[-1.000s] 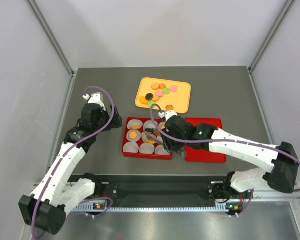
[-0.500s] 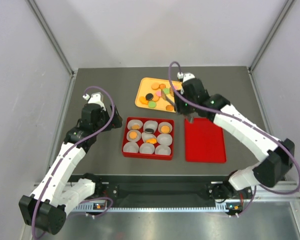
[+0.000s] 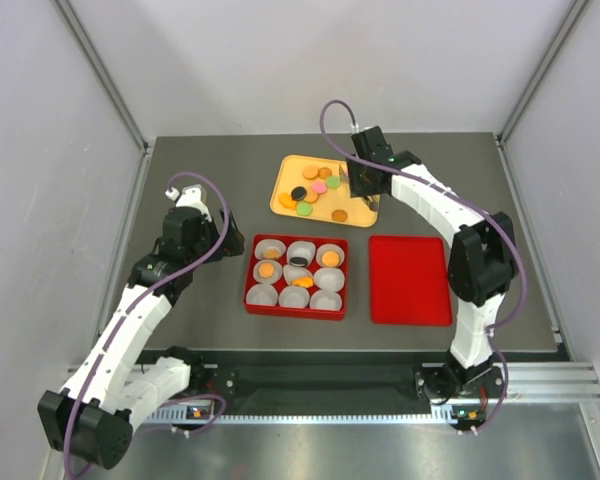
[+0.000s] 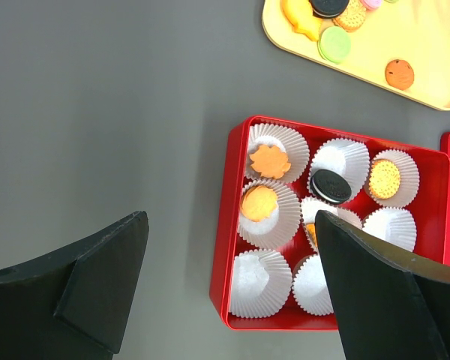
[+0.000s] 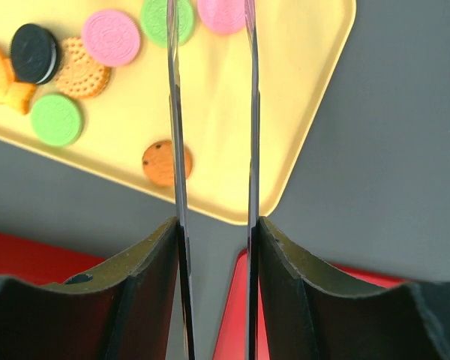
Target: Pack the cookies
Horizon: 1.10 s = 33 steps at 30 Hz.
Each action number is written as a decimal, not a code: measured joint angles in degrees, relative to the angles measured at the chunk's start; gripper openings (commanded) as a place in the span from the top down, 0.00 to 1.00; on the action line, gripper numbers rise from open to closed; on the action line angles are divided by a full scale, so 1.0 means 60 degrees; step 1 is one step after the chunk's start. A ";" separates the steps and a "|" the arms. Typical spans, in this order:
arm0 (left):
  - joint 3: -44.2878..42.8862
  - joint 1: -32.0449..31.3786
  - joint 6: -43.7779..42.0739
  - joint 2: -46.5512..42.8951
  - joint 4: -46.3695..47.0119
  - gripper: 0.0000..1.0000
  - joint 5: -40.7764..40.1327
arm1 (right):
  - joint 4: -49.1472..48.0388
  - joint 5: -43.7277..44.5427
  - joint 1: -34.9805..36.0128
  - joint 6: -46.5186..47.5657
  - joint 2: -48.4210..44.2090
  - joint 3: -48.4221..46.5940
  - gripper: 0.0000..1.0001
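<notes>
The cookies (image 3: 317, 187) lie loose on a yellow tray (image 3: 365, 208) at the table's back; in the right wrist view they show as a black (image 5: 34, 52), pink (image 5: 110, 36), green (image 5: 56, 118) and brown one (image 5: 159, 163). A red box (image 3: 249, 275) holds white paper cups, several with cookies: orange (image 4: 259, 202), black (image 4: 331, 185), tan (image 4: 384, 178). My right gripper (image 3: 363, 196) hovers over the tray's right part, its thin blades (image 5: 173, 112) apart with nothing held; a pink cookie (image 5: 221, 13) lies beneath their tips. My left gripper (image 4: 232, 292) is open and empty above the box's left edge.
A flat red lid (image 3: 410, 280) lies right of the box. The yellow tray's near right corner (image 5: 285, 202) sits close to the lid's corner. White walls enclose the grey table on three sides.
My right arm swung from over the red box back to the yellow tray's right side. A black cookie now rests in the middle cup of the box's back row. The left arm has not moved.
</notes>
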<state>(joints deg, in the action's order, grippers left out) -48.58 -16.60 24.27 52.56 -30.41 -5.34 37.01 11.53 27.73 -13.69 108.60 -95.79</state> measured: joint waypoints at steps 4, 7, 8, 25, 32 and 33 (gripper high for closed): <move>0.0000 0.0004 0.0000 0.0011 0.0000 0.03 0.0000 | -0.0047 0.0113 -0.0117 0.0036 0.0572 -0.0368 0.57; 0.0000 0.0004 0.0000 0.0040 0.0000 0.03 0.0000 | -0.0062 0.0171 -0.0171 0.0076 0.0969 -0.0623 0.57; 0.0000 0.0004 0.0000 0.0047 0.0000 0.03 0.0000 | -0.0080 0.0182 -0.0178 0.0095 0.1082 -0.0688 0.57; 0.0004 0.0004 0.0000 0.0080 0.0000 0.03 -0.0004 | -0.0135 0.0171 -0.0193 0.0109 0.1475 -0.0860 0.57; 0.0004 0.0004 0.0000 0.0080 0.0000 0.03 -0.0004 | -0.0117 0.0171 -0.0200 0.0208 0.1483 -0.0860 0.62; 0.0004 0.0004 0.0000 0.0080 0.0000 0.03 -0.0004 | -0.0102 0.0168 -0.0208 0.0219 0.1483 -0.0860 0.62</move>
<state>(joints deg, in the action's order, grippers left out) -48.56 -16.58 24.27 53.04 -30.41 -5.37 36.40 12.53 26.48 -12.38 117.49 -100.95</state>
